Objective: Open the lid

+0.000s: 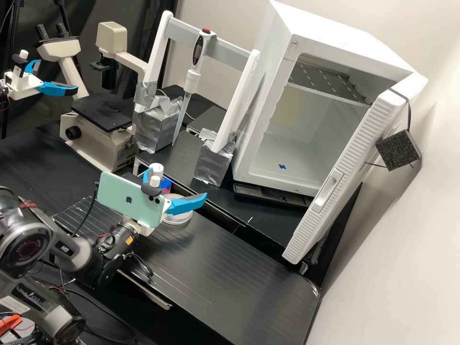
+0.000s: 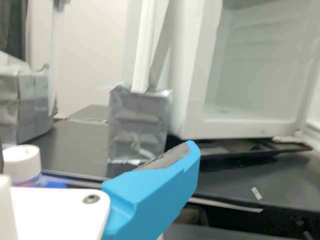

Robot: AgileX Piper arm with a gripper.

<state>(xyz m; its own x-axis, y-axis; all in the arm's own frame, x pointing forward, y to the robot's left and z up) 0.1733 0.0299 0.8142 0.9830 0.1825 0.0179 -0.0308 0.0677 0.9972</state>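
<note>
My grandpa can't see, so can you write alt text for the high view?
A robot gripper, its two blue fingers spread open, is near a bottle with a white lid on a black bench. A pale green phone is on the gripper's arm. Behind are a microscope and a white fridge, door open.

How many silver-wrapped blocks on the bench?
2. High view: one silver-wrapped block beside the microscope, the second block by the open white cabinet. More could be hidden behind the equipment.

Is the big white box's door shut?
No, the ribbed white door stands open beside the boxy white cabinet, showing its grey slotted shelf.
</note>
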